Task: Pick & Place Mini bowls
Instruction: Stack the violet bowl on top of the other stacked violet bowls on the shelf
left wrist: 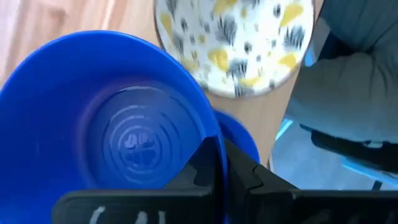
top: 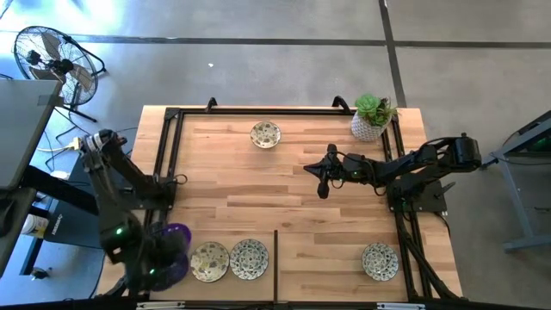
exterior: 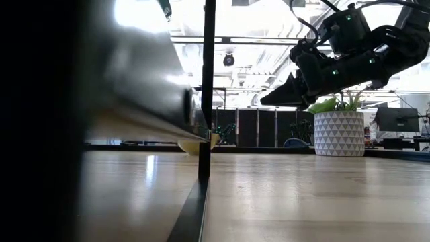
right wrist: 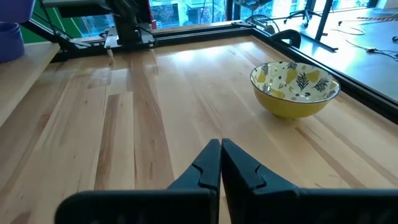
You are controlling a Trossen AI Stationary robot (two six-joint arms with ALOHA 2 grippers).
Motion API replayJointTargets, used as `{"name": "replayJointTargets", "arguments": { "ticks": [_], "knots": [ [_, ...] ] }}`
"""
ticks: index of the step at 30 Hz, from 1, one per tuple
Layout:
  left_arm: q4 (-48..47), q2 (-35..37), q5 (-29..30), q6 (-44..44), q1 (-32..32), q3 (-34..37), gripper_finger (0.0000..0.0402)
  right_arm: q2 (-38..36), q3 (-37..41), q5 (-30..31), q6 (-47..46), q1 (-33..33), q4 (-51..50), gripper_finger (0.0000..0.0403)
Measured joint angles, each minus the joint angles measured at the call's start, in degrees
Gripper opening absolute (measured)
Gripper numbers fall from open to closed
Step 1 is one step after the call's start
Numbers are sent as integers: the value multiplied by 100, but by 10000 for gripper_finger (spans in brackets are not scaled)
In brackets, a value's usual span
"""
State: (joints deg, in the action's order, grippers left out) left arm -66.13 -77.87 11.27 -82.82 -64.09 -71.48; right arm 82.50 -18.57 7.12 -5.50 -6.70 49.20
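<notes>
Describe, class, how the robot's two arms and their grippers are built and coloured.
Both arms are dark, jointed segments with black cables and small green lights. The left gripper and right gripper each end in two black, wedge-shaped fingers.

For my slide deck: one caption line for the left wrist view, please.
Left claw shut on the rim of a purple mini bowl, with a patterned plate lying just beyond on the table.

I can read no lettering, label, brand or number clearly, though there are white marks on my left gripper and small white lettering on the black box at the left of the high view. The purple bowl (left wrist: 106, 118) in my left gripper (left wrist: 219, 163) carries only moulded rings and a small clover-like emblem, not text.
</notes>
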Motion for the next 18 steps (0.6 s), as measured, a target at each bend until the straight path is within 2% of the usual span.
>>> {"name": "replayJointTargets", "arguments": {
  "ticks": [4, 8, 18],
  "knots": [
    [90, -281, -20, -286, -329, -13, 1, 0, 0, 11, 0, 0, -1, 1],
    [220, -613, -44, -292, -401, -64, 1, 0, 0, 44, 0, 0, 3, 2],
    [-142, -1357, -181, -110, -396, -1017, 1, 0, 0, 172, -44, 0, 10, 1]
  ]
}}
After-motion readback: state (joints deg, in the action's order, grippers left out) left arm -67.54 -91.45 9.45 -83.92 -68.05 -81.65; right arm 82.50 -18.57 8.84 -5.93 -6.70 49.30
